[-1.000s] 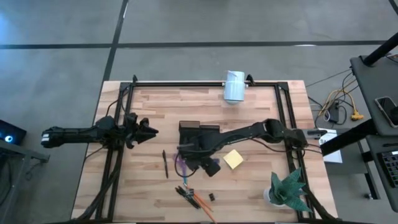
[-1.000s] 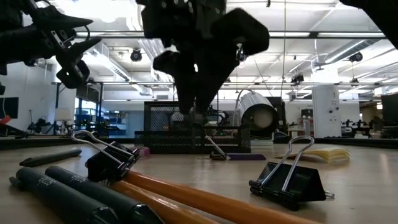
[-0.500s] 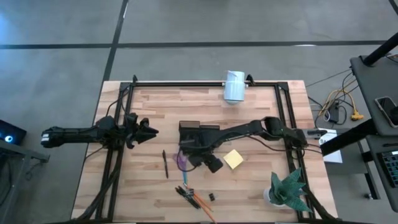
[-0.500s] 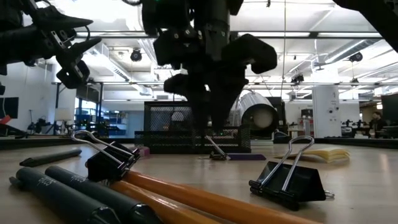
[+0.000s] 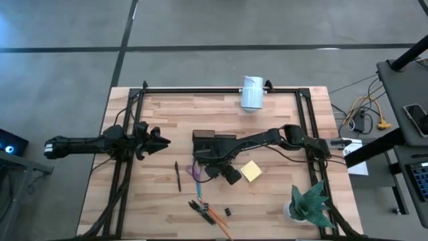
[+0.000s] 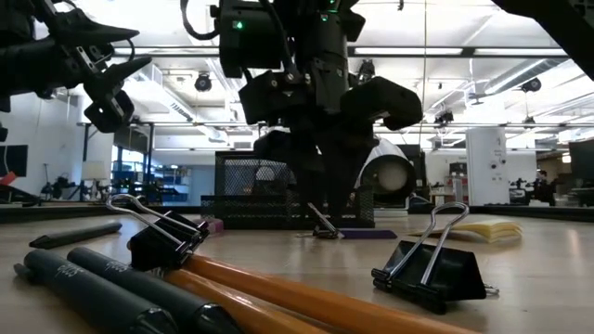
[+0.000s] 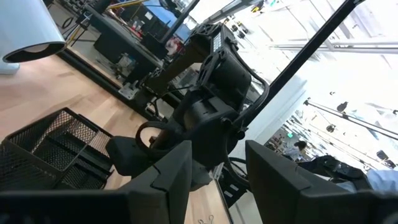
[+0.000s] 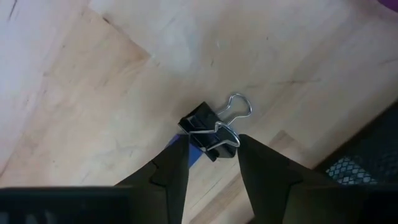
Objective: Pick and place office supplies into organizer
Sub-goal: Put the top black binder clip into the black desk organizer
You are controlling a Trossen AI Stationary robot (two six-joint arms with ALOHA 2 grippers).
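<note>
A small black binder clip (image 8: 205, 129) lies on the wooden table just near of the black mesh organizer (image 5: 212, 142), beside the purple-handled scissors (image 5: 194, 175). My right gripper (image 8: 211, 155) points down over the clip. It is open, with one finger on each side of the clip, and its tips are low by the table (image 6: 323, 211). My left gripper (image 5: 166, 141) hangs open and empty above the table's left part. A black pen (image 5: 178, 176), a yellow sticky-note pad (image 5: 251, 171) and an orange pencil (image 6: 306, 299) lie loose. My right gripper's fingers (image 8: 174, 163) come from above and stand at the two sides of the clip's black body (image 8: 198, 124). I cannot tell whether they touch it. The clip lies flat on the table with its wire handle (image 8: 239, 107) pointing away from the fingers.
Two larger binder clips (image 6: 427, 271) and dark pens (image 6: 102, 289) lie near the table's front edge. A white cylinder (image 5: 252, 92) lies at the far edge and a green plant (image 5: 309, 204) stands at the near right. Black frame rails (image 5: 120, 174) run along both sides.
My right gripper has come down toward the table next to the organizer and shifted a little level, still pointing down. The clip and the other supplies have stayed where they were.
</note>
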